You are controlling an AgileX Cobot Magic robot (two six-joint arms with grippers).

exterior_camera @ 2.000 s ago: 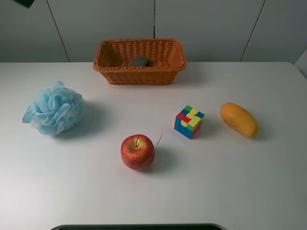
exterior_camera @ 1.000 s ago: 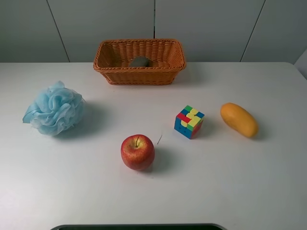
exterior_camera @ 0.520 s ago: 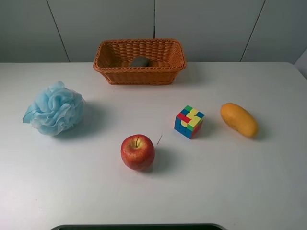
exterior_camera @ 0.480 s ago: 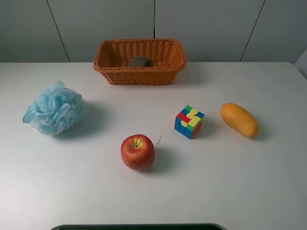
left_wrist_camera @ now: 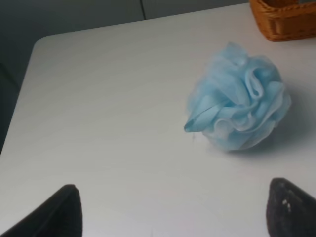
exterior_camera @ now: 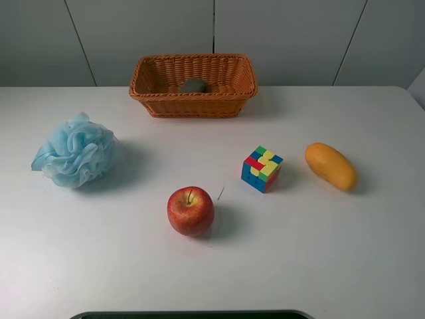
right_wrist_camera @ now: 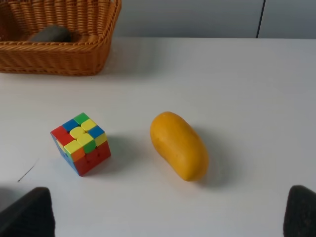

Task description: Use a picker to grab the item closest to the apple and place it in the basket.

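Observation:
A red apple (exterior_camera: 190,211) sits on the white table at front centre. A multicoloured puzzle cube (exterior_camera: 261,169) stands just right of it and is the nearest thing to it; the right wrist view shows it too (right_wrist_camera: 81,143). A woven orange basket (exterior_camera: 163,98) stands at the back centre, with a grey object (exterior_camera: 194,85) inside. Neither arm shows in the high view. My left gripper (left_wrist_camera: 173,217) is open and empty, short of a blue bath pouf (left_wrist_camera: 238,111). My right gripper (right_wrist_camera: 163,217) is open and empty, short of the cube and a mango (right_wrist_camera: 179,145).
The blue pouf (exterior_camera: 74,150) lies at the left of the table. The yellow-orange mango (exterior_camera: 331,165) lies to the right of the cube. A thin dark mark (exterior_camera: 221,193) lies on the table between apple and cube. A dark edge (exterior_camera: 192,314) runs along the front.

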